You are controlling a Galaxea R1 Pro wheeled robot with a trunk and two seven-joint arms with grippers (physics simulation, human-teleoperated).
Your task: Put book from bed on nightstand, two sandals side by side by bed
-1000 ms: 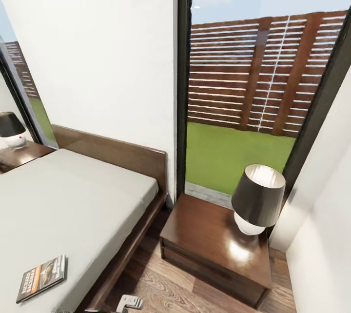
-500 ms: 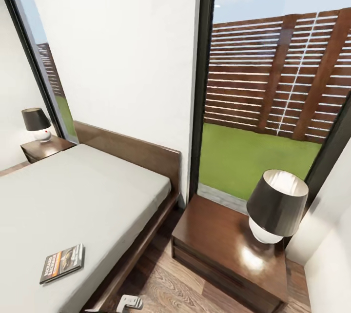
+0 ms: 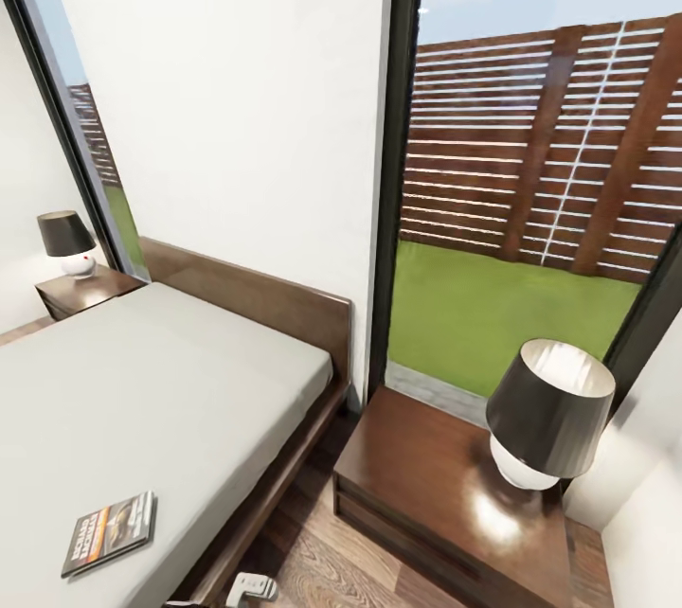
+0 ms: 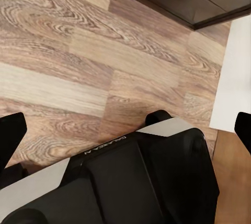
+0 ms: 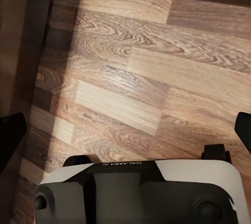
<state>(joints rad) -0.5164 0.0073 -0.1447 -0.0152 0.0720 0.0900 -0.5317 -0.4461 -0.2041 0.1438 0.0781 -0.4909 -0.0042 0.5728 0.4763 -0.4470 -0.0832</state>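
One thin book (image 3: 109,532) flat on smooth pale bed (image 3: 142,381); glossy nightstand (image 3: 445,494) beside; both hands seemingly spread wide, empty.

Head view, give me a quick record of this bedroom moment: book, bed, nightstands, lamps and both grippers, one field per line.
book: lying flat on the mattress near the bed's near edge
bed: dark wooden frame, pale mattress
near nightstand: beside the bed, glossy top
near lamp: dark shade, on the near nightstand
far nightstand: across the bed, by the wall
far lamp: on the far nightstand
left gripper: open, over wood floor
right gripper: open, over wood floor
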